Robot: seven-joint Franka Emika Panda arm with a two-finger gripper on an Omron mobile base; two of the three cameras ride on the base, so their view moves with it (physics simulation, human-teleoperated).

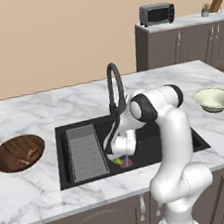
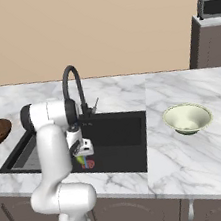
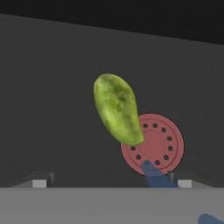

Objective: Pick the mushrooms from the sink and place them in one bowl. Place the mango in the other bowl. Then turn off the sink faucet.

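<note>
The yellow-green mango (image 3: 117, 109) lies on the black sink floor, its lower end over the red drain (image 3: 155, 144). My gripper (image 3: 111, 183) hangs open just above it, and nothing is between the fingertips (image 3: 39, 183). From the left base view, the gripper (image 1: 118, 154) is down in the sink (image 1: 64, 155) over the mango (image 1: 118, 161). Two small brown mushrooms (image 1: 32, 154) rest in the wooden bowl (image 1: 18, 153) on the left counter. The cream-green bowl (image 1: 214, 99) stands on the right counter. Blue water (image 3: 155, 173) falls from the black faucet (image 1: 115, 88) onto the drain.
A grey ribbed tray (image 1: 86, 152) fills the left part of the basin. The faucet's arch stands right behind the arm's wrist. A toaster oven (image 1: 156, 13) and a knife block (image 1: 215, 3) sit on the far cabinet at the back right.
</note>
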